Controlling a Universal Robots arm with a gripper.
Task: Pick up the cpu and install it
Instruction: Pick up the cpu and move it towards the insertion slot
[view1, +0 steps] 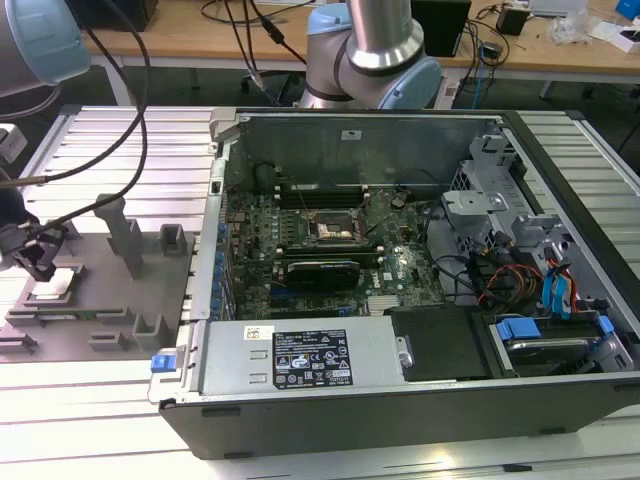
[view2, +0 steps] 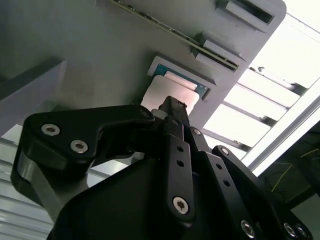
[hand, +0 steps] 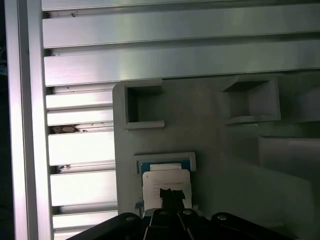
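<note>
The cpu (hand: 166, 181) is a pale silvery square lying at a walled recess of the grey tray (hand: 235, 150), with a blue-green strip along one edge. In the second wrist view the cpu (view2: 159, 94) lies just beyond the black fingertips (view2: 171, 106). My gripper (hand: 170, 196) is directly over the chip with its fingers drawn together, and I cannot tell whether they touch it. In the exterior view the gripper (view1: 38, 256) hangs over the tray (view1: 110, 290) at the exterior view's left. The metal-framed socket (view1: 333, 229) is on the motherboard inside the open computer case (view1: 400, 280).
Upright grey posts (view1: 125, 235) and small holders (view1: 172, 240) rise from the tray. Ribbed aluminium table slats (hand: 175, 45) surround it. A black card (view1: 320, 272) sits below the socket. Cables (view1: 120, 120) trail from the arm, and a second robot base (view1: 365, 60) stands behind the case.
</note>
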